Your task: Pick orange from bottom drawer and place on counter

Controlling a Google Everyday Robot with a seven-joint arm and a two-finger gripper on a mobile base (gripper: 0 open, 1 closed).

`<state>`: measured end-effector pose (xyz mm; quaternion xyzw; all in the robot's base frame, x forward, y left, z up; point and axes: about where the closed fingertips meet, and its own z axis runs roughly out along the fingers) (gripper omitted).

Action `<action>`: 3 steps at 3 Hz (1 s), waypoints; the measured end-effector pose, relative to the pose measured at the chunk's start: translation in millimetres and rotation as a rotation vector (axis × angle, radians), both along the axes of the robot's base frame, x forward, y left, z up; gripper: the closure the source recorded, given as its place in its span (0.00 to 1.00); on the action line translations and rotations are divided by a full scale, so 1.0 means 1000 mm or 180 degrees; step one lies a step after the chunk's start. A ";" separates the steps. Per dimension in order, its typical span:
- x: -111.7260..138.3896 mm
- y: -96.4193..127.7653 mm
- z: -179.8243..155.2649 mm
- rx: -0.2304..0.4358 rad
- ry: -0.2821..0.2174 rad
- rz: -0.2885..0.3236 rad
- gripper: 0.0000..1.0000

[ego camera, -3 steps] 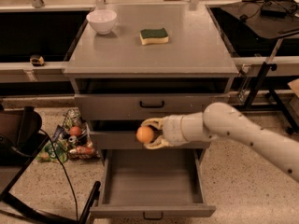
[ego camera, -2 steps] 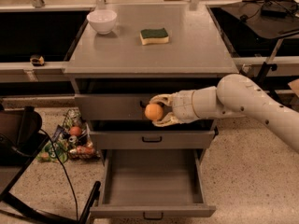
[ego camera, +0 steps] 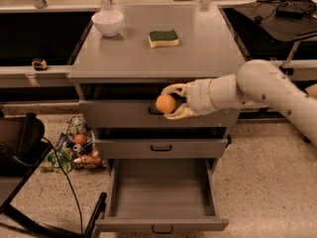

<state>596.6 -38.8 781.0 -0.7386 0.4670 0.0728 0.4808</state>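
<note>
My gripper (ego camera: 171, 103) is shut on the orange (ego camera: 165, 103), a small smooth round fruit. It holds the orange in the air in front of the top drawer's face, just below the counter's front edge. The counter (ego camera: 198, 53) is the wide grey top of the drawer cabinet. The bottom drawer (ego camera: 161, 224) is pulled fully out below; its inside looks empty. My white arm reaches in from the right.
A white bowl (ego camera: 108, 22) and a green-and-yellow sponge (ego camera: 163, 38) sit on the counter's back half. A basket of colourful clutter (ego camera: 77, 150) lies on the floor to the left. A dark chair and cable (ego camera: 20, 148) are at lower left. Dark side benches flank the cabinet.
My gripper has risen with the orange from in front of the middle drawer to the top drawer's height, and shifted slightly right.
</note>
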 end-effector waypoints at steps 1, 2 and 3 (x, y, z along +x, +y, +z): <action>0.027 -0.018 0.056 0.0001 -0.0026 -0.0162 1.00; 0.064 -0.033 0.094 0.0127 0.0042 -0.0471 1.00; 0.108 -0.049 0.108 0.0311 0.0261 -0.0825 1.00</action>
